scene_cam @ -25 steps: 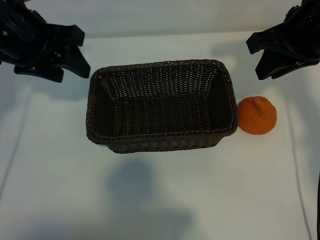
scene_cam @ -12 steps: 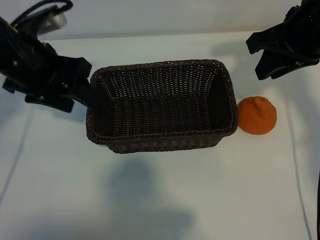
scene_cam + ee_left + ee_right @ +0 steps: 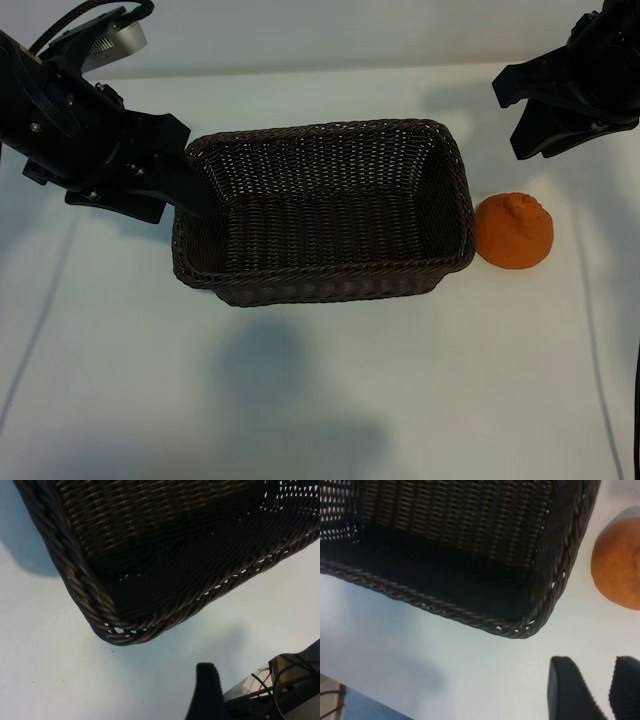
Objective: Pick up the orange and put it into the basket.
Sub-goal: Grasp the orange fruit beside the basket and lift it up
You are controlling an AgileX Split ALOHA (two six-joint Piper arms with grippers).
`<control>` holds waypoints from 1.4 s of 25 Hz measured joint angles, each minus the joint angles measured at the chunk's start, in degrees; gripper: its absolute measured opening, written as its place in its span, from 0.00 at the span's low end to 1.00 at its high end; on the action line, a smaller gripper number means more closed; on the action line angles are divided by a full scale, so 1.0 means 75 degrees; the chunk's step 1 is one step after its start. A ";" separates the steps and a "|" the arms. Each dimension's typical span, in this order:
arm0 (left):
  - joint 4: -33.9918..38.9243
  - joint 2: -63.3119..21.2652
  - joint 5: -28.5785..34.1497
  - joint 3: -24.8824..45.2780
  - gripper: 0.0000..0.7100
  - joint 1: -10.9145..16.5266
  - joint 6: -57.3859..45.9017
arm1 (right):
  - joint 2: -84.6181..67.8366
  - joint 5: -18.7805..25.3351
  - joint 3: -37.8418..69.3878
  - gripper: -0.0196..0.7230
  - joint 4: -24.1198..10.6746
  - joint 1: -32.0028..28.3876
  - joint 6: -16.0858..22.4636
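The orange (image 3: 514,230) rests on the white table, just off the right end of the dark wicker basket (image 3: 320,268), knob up. It also shows at the edge of the right wrist view as the orange (image 3: 620,565) beside the basket's corner (image 3: 520,627). My right gripper (image 3: 510,118) hovers behind the orange at the back right, open, and nothing sits between its fingers (image 3: 570,692). At the basket's left end my left gripper (image 3: 185,170) is open and empty, its lower finger over the rim. One left finger (image 3: 207,692) shows near the basket corner (image 3: 125,632).
The basket is empty inside. White table (image 3: 320,400) stretches in front of the basket and around the orange. A grey shadow line runs along the left side and another shadow line along the right.
My left arm has swung in from the back left toward the basket's left end and now overlaps its rim. The right arm, the orange and the basket have not moved.
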 joint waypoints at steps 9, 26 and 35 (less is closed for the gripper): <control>0.0000 0.0000 0.0000 0.0000 0.80 0.0000 0.0180 | 0.0000 0.0000 0.0000 0.36 0.0000 0.0000 0.0000; -0.0008 0.0000 -0.0039 0.0026 0.80 0.0000 0.0361 | 0.0000 -0.0101 0.0000 0.36 0.0006 0.0000 0.0000; -0.0008 0.0000 -0.0083 0.0026 0.80 0.0000 0.0361 | 0.0000 -0.0250 0.0000 0.36 0.0014 0.0000 -0.0004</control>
